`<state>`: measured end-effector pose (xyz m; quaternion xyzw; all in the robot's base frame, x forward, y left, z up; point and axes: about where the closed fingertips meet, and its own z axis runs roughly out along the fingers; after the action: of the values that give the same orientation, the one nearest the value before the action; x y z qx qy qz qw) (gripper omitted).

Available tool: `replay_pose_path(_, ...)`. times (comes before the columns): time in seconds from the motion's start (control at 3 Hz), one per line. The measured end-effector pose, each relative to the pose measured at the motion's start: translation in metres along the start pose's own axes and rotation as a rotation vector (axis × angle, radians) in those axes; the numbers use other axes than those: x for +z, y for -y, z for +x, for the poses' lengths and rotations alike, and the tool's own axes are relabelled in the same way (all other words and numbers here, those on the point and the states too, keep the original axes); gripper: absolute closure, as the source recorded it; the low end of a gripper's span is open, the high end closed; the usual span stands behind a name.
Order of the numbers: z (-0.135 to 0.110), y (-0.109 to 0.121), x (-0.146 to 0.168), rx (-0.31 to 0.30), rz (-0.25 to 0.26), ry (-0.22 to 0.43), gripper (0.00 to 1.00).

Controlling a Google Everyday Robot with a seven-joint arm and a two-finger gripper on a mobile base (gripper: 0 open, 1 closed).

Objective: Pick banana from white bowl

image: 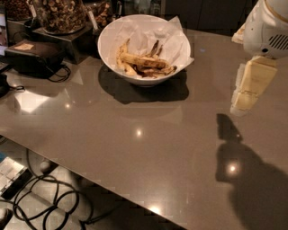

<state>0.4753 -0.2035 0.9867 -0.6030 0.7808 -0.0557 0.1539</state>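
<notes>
The white bowl, lined with crumpled white paper, stands at the back of the grey table. In it lies the banana, yellow with brown spots, lying across the bowl with its right end dark. Shorter yellow pieces and dark peel scraps lie around it. My gripper hangs at the right side, above the table, well to the right of the bowl and apart from it, its cream fingers pointing down. Its shadow falls on the table below it.
A glass jar of brown nuts stands on a dark box left of the bowl. A black case with a cable lies at the far left. Cables lie on the floor beyond the table's front edge.
</notes>
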Motion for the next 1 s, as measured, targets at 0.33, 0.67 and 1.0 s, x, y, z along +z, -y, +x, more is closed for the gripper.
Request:
replay_pose_path(0.33,-0.024,0.024,0.015,-0.041,-0.005,-0.047,0.00)
replay_pose_path(0.67,-0.029,0.027,0.016,-0.048,0.007,-0.038,0.00)
replay_pose_path(1.0,-0.041,0.033,0.029,-0.051,0.010,-0.007,0.00)
